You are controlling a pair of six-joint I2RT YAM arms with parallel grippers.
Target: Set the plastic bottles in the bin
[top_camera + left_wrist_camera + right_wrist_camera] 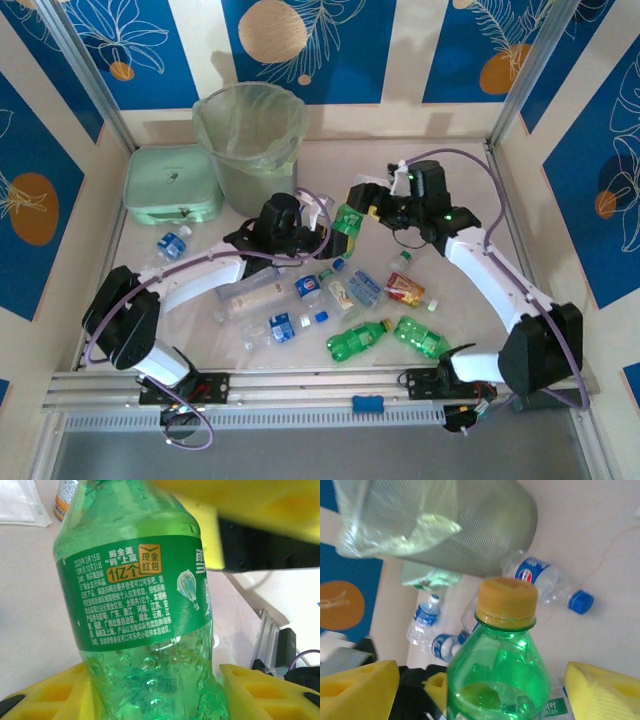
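Above the middle of the worktop (340,160), a little toward its far edge, a green plastic bottle (347,220) (140,605) (495,680) with a yellow cap and a green printed label hangs between the two arms. The left pincer (322,215) (155,695) is closed on the bottle's lower body, with its yellow pads (50,695) pressed to both sides. The right pincer (368,205) (480,690) stands wide open around the neck. Its yellow fingers (605,690) are apart from the plastic on both sides and hold nothing.

The round grey-green bin (250,170) (470,535) stands upright at the far edge, left of the middle and near the held bottle. A translucent pale green bag liner (250,100) is folded over its rim. Whether any bottle lies inside cannot be told.

Just beside the bin, in the far left corner, sits a mint green rectangular box (172,185). Its lid is shut and its contents are hidden.

Across the middle and near half of the worktop lie clear plastic bottles (280,328) with blue labels and blue caps. One is close to the left edge (172,245) and another is near the bin's foot (545,580). Two more green bottles (358,340) lie side by side toward the near edge. A small bottle with a red and yellow label (405,290) lies just beyond them.
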